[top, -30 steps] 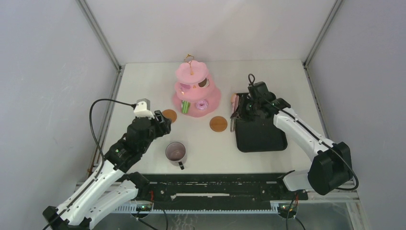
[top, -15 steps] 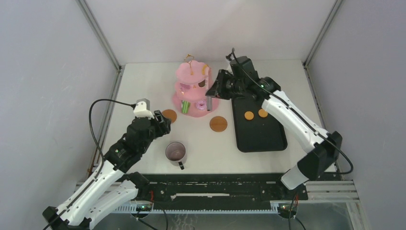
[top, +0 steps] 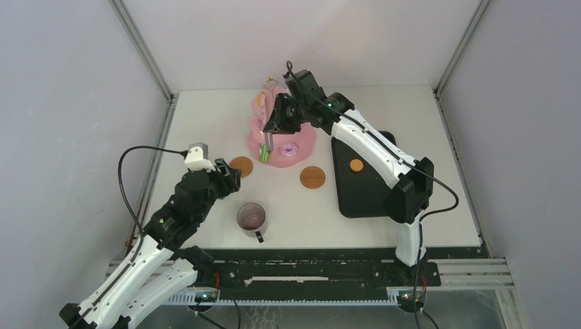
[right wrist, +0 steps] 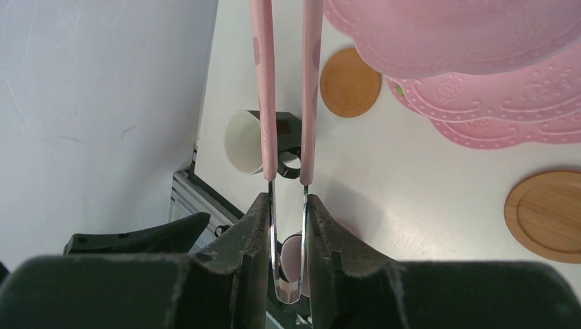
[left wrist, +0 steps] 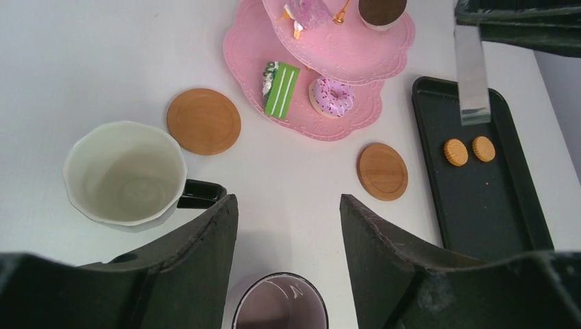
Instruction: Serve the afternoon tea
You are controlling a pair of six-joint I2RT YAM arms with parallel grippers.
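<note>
The pink three-tier cake stand [top: 282,147] stands at the table's middle back, with a green pastry [left wrist: 280,88] and a pink doughnut [left wrist: 331,96] on its lowest tier. Two round coasters [left wrist: 203,121] [left wrist: 382,171] lie in front of it. My left gripper [left wrist: 288,202] hangs open above a mug [left wrist: 279,305] with a pink inside; a second mug [left wrist: 123,171] sits to its left. My right gripper [right wrist: 288,199] is shut on the tongs [right wrist: 264,89] and holds them over the stand's left side. The tong tips are out of the right wrist view.
A black tray [left wrist: 507,226] lies right of the stand with two small round biscuits [left wrist: 453,151] on it. In the top view my right arm [top: 370,147] stretches across the tray's far end. Grey walls close in the table on three sides.
My right arm has swung left from the tray to over the cake stand, carrying the tongs. My left arm has shifted only slightly.
</note>
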